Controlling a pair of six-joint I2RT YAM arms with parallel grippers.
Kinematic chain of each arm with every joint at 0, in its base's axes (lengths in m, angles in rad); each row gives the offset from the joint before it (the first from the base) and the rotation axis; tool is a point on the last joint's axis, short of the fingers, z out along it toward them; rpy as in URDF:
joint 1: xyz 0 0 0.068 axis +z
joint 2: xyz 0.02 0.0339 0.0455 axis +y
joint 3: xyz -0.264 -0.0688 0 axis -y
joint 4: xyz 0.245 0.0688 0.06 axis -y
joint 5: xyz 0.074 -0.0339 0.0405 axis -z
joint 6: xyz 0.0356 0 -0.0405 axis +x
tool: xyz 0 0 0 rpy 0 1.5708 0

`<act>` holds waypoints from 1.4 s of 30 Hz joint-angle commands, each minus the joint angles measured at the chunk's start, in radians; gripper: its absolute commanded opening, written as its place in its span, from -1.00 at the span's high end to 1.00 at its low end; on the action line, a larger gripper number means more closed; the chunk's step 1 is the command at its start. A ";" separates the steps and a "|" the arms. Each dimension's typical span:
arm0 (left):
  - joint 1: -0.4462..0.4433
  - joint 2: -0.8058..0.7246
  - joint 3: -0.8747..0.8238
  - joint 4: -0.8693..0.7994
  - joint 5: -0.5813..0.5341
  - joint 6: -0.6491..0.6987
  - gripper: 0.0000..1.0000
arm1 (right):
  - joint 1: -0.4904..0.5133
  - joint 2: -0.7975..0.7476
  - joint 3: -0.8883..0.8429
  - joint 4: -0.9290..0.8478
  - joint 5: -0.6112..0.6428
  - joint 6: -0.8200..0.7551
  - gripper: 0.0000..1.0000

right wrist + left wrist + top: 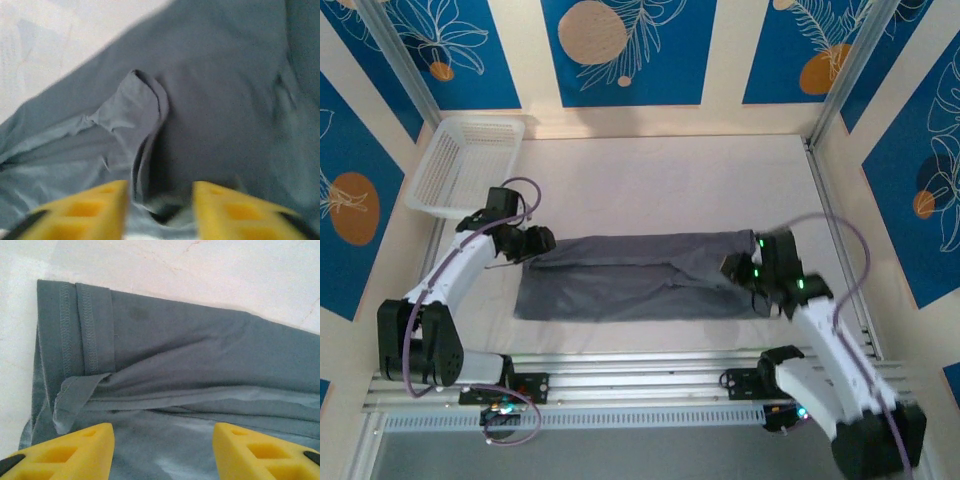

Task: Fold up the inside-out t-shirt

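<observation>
**One grey shirt, two grippers at its ends**

The inside-out t-shirt point(640, 275) is laid as a long band on the middle of the white table point(660, 170), its length running from 9 to 3 o'clock in the top view.

In the left wrist view the stitched double hem and a curled flap of cloth at 8 o'clock are made plain, and a seam is seen running toward 3 o'clock; only the seam is resolved from above. In the blurred right wrist view a raised fold of the shirt point(145, 115) is shown running down between the fingers.

The left gripper point(535, 240) is placed at the shirt's 9 o'clock end. Its yellow fingers point(75, 450) are held wide apart above the cloth, with nothing pinched.

The right gripper point(740, 268) is set at the 3 o'clock end. Its fingers point(85, 210) are spread with bunched cloth between them; whether that cloth is pressed cannot be told.

One shirt and two grippers are counted, and one white lattice basket point(465, 165), at 10 o'clock from the shirt and well apart from it.
</observation>
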 commanded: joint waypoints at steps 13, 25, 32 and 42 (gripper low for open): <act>-0.058 -0.024 0.000 0.054 0.101 0.020 -0.10 | 0.032 0.646 0.367 0.049 -0.075 -0.065 -0.39; -0.074 -0.079 -0.043 0.021 0.125 0.062 -0.14 | 0.067 0.915 0.485 0.102 -0.164 -0.021 0.79; -0.074 -0.088 -0.040 -0.004 0.107 0.070 -0.16 | 0.193 0.742 0.381 -0.028 -0.216 0.059 1.00; -0.080 -0.067 -0.061 0.048 0.128 0.032 -0.17 | 0.220 0.432 0.236 -0.056 -0.223 0.154 0.07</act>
